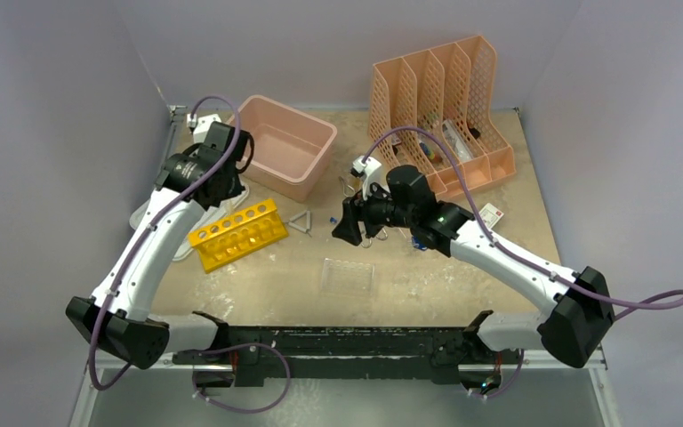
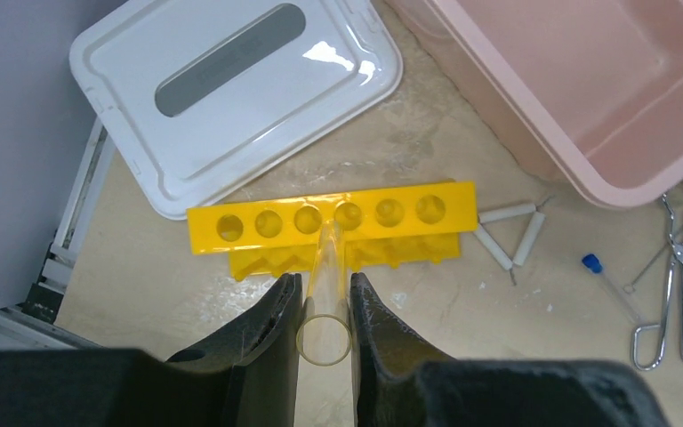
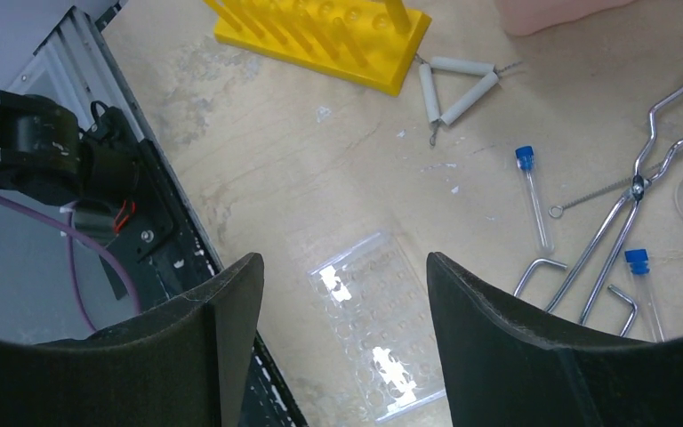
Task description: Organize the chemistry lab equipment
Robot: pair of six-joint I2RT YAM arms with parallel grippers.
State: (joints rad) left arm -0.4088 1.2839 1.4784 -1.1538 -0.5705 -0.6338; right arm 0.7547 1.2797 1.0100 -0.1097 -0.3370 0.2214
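Note:
My left gripper (image 2: 325, 280) is shut on a clear glass test tube (image 2: 325, 342). The tube's far end is still in the air above the yellow test-tube rack (image 2: 391, 213), which lies on the table just below. My right gripper (image 3: 342, 262) hangs open with nothing in it, above the clear plastic tray (image 3: 373, 329). To its right lie the metal tongs (image 3: 640, 196) and two blue-capped vials (image 3: 534, 196) (image 3: 640, 276). The small wire triangle (image 3: 453, 89) rests beside the rack's end.
A pink tub (image 1: 285, 147) stands behind the rack, and its white lid (image 2: 231, 89) lies to the left of it. A peach slotted file holder (image 1: 440, 107) is at the back right. The table's front rail (image 1: 338, 338) runs close to the tray.

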